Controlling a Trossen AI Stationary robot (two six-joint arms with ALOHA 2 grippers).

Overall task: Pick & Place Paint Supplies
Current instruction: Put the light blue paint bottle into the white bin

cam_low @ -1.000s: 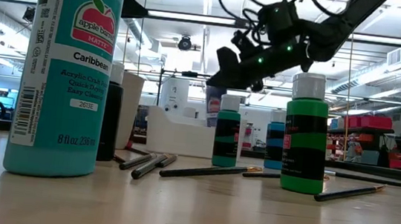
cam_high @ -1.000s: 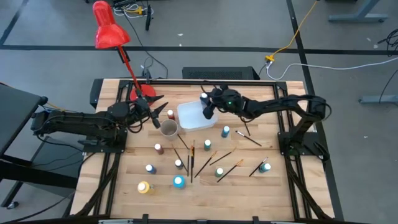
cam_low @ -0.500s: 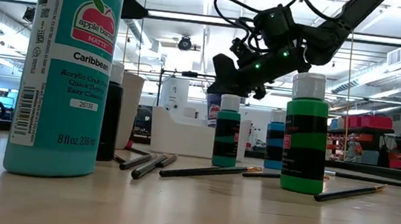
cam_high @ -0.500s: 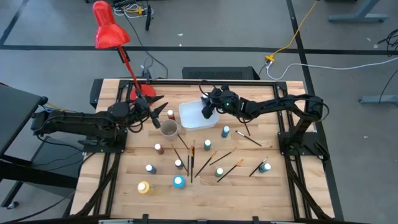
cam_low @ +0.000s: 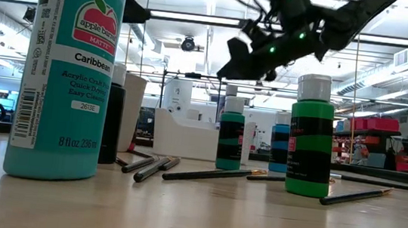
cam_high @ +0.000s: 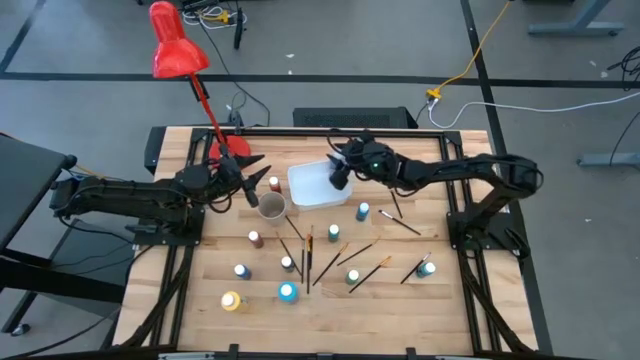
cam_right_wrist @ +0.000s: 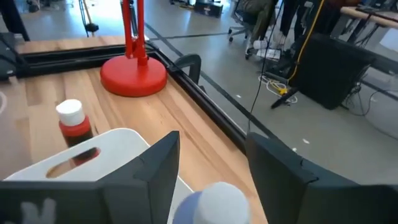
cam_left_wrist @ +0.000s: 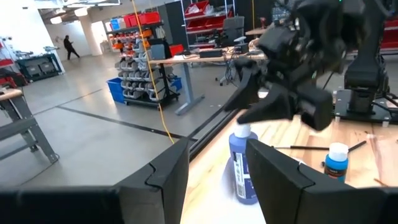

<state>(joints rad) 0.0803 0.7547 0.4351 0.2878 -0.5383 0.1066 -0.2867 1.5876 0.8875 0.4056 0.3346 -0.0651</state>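
a blue paint bottle (cam_left_wrist: 242, 167) stood upright in the white bin (cam_high: 312, 192), its long axis vertical, directly beneath the right gripper (cam_high: 340, 172). the gripper's jaws hung spread above the white cap, holding nothing. the left gripper (cam_high: 240, 177) waited, fingers apart and empty, beside the paper cup (cam_high: 271, 207).

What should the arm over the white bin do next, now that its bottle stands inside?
Probably lift clear and swing toward another bottle. The right end effector hangs open above the white bin, and the blue bottle stands upright inside, free of its fingers. The teal bottle beside the bin looks the closest one to fetch.
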